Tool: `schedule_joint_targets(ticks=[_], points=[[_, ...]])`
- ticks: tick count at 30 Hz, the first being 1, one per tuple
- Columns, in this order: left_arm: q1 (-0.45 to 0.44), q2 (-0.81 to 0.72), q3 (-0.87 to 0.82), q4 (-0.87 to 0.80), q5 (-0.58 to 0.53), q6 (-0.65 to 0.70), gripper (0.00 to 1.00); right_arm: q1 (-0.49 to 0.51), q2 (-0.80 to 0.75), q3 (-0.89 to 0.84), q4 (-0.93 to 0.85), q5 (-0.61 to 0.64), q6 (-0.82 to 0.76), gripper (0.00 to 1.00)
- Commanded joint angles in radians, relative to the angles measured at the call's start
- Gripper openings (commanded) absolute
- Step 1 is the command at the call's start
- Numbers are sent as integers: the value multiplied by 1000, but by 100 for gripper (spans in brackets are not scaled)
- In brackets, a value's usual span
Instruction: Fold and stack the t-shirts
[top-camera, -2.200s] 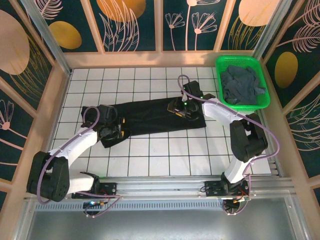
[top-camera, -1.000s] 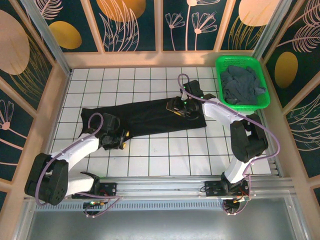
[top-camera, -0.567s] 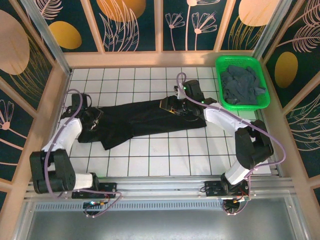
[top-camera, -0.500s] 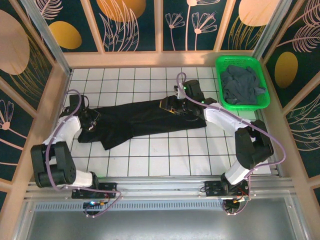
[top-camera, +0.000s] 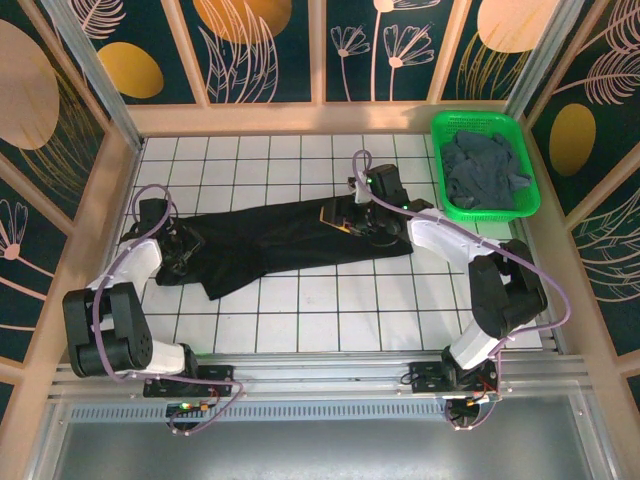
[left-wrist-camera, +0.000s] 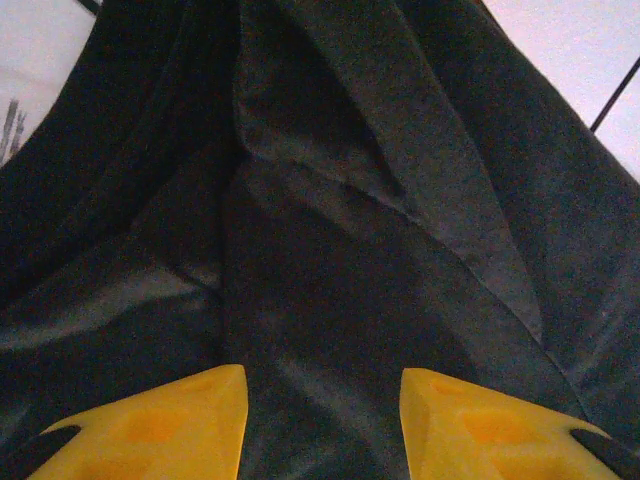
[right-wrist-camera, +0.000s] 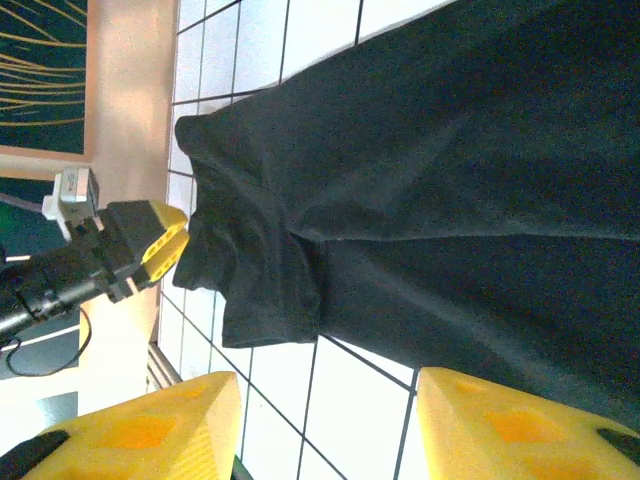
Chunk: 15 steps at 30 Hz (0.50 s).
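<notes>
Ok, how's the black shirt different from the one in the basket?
The black t-shirt lies stretched out in a long band on the tiled table; the blue-grey t-shirt sits crumpled in the green basket. The black t-shirt is also darker than the blue-grey one. Both are soft, wrinkled cloth.

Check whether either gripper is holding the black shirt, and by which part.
Nothing is held. The left gripper and right gripper both have their jaws apart over the black shirt, with no cloth pinched between them.
</notes>
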Motion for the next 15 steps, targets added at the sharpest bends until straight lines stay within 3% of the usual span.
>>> schedule_joint_targets(ticks=[1,5,15], points=[[17,72,41,36,-8,78,44,12,6,22,8,-57,-33,51],[16,102,37,17,-30,80,44,14,7,34,-6,-71,-43,51],[17,100,-16,77,50,68,43,15,26,47,0,-69,-33,51]])
